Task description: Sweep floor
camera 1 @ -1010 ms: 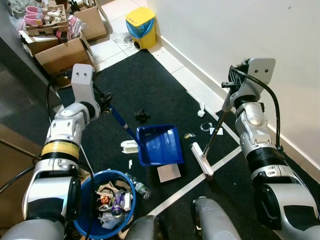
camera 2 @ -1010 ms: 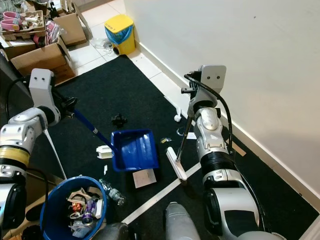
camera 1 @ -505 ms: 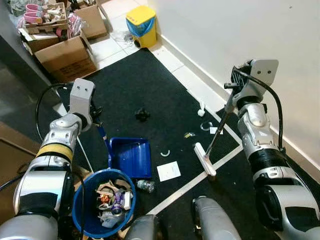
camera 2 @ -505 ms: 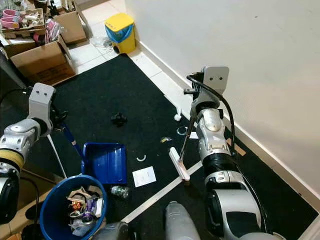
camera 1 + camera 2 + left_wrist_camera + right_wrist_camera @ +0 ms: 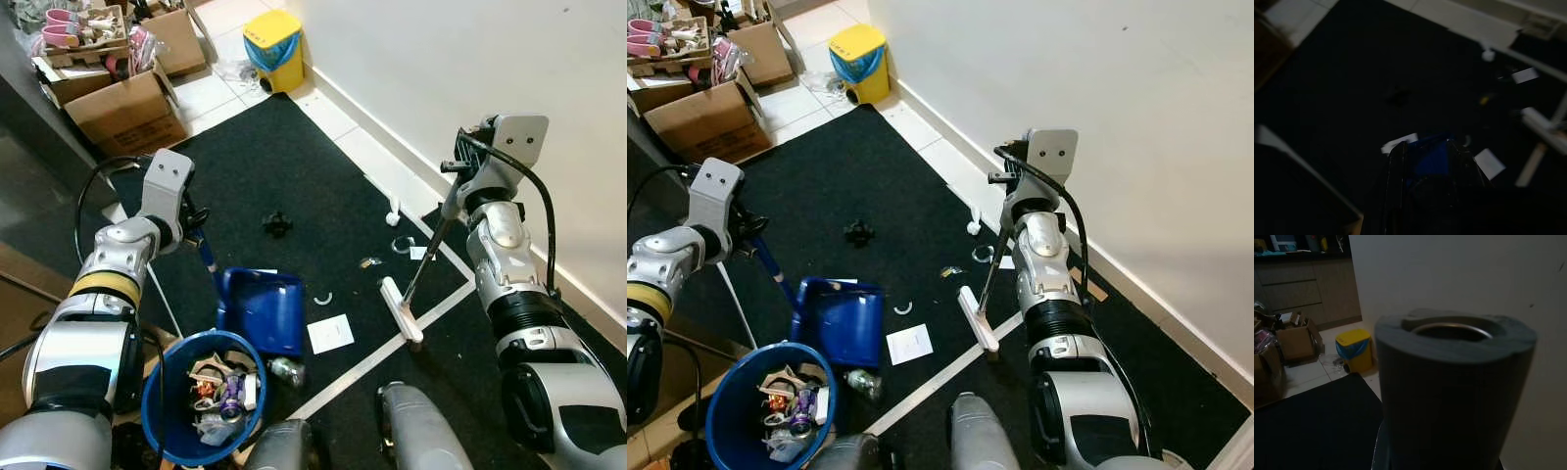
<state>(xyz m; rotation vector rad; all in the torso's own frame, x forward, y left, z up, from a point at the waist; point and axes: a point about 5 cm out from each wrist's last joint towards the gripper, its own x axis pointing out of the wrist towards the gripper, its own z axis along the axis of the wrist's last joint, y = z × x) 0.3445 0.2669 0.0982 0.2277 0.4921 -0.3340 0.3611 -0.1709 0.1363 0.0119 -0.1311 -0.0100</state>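
broom (image 5: 416, 279) first: our right gripper (image 5: 453, 192) is clamped on the top of its stiff shaft, though the fingers are mostly hidden behind the wrist, so we judge that from how the shaft hangs. it runs down to the pale head (image 5: 400, 310), which rests on the black mat (image 5: 294, 176) beside a white line. it looks light and rigid, so a high hold gives reach but little downward force; we think a firm squeeze matters, since a smooth shaft could twist in the fingers.

our left gripper (image 5: 749, 245) is closed around the blue handle of the dustpan (image 5: 260, 308), which tilts over the mat beside the blue bin (image 5: 157, 392). hard plastic, light, easy to tip.

paper (image 5: 330, 334), a ring (image 5: 402, 246), a black lump (image 5: 276, 224) and small scraps lie loose on the mat; all should push easily.
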